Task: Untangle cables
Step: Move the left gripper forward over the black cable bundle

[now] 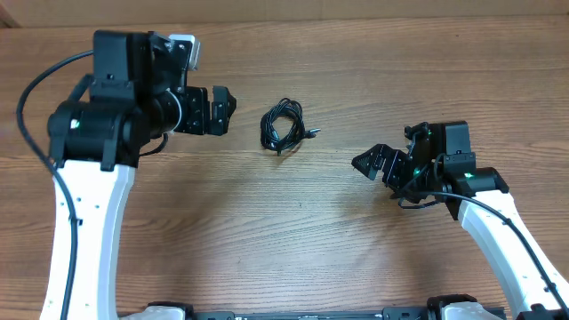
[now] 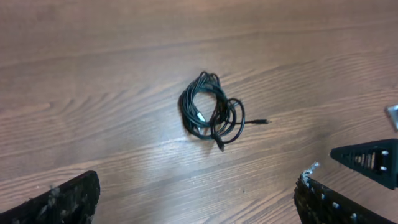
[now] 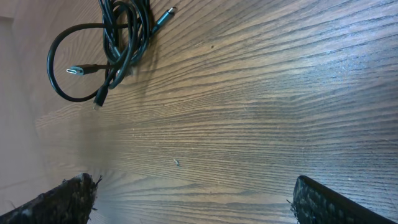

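The cables (image 1: pixel 283 126) lie as one small coiled black bundle on the wooden table, midway between my arms, with a plug end poking out to the right. The bundle also shows in the left wrist view (image 2: pixel 211 112) and at the top left of the right wrist view (image 3: pixel 109 43). My left gripper (image 1: pixel 224 108) is open and empty, to the left of the bundle and apart from it; its fingertips frame bare table (image 2: pixel 196 198). My right gripper (image 1: pixel 366 162) is open and empty, to the right and nearer the front (image 3: pixel 193 199).
The wooden table (image 1: pixel 293 231) spreads all round the bundle. The tip of the right gripper (image 2: pixel 367 158) shows at the right edge of the left wrist view. Thick black robot cables (image 1: pixel 31 98) run along each arm.
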Robot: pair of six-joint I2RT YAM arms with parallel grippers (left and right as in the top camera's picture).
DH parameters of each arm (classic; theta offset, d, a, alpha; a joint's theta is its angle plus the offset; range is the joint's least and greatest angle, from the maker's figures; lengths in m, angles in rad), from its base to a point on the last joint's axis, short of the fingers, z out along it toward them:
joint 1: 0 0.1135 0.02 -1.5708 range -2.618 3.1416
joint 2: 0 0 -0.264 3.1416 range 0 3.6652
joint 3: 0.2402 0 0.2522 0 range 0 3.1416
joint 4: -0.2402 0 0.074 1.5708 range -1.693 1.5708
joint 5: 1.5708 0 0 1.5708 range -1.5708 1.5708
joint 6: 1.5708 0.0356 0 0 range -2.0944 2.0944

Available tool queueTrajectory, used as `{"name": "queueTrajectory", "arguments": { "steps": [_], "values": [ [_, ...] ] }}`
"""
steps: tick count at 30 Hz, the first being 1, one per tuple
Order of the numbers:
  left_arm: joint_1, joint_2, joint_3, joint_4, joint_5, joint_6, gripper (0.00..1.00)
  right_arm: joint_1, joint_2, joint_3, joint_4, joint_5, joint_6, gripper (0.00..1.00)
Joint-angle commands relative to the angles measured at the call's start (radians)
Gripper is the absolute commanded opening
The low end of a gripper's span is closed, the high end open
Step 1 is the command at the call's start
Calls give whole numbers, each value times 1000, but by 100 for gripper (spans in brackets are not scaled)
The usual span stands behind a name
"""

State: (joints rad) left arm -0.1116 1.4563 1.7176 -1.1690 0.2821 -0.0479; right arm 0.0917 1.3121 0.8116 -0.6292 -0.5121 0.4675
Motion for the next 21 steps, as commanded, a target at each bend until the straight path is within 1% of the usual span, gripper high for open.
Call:
{"name": "queueTrajectory", "arguments": {
  "steps": [1, 2, 3, 4, 6, 11, 15, 16, 19, 20, 21],
  "values": [
    [-7, 40, 25, -3, 14, 18, 85, -2, 0, 18, 3, 7, 0, 100],
    [-7, 54, 25, -5, 14, 18, 61, -2, 0, 18, 3, 7, 0, 100],
    [-7, 71, 25, -10, 14, 18, 20, -2, 0, 18, 3, 7, 0, 100],
    [-7, 83, 25, -16, 14, 15, 4, -2, 0, 18, 3, 7, 0, 100],
    [-7, 121, 25, -42, 14, -11, 4, -2, 0, 18, 3, 7, 0, 100],
    [-7, 224, 25, -86, 15, -15, 4, -2, 0, 18, 3, 7, 0, 100],
    [-8, 310, 25, -83, 15, -21, 4, -2, 0, 18, 3, 7, 0, 100],
    [-8, 333, 25, -76, 15, -21, 6, -2, 0, 18, 3, 6, 0, 100],
    [-11, 397, 25, -37, 15, -21, 38, -2, 0, 18, 3, 6, 0, 100],
    [-14, 422, 25, -17, 15, -21, 46, -2, 0, 18, 3, 6, 0, 100],
    [-17, 445, 25, 5, 15, -23, 50, -2, 0, 18, 3, 7, 0, 100]
  ]
}}
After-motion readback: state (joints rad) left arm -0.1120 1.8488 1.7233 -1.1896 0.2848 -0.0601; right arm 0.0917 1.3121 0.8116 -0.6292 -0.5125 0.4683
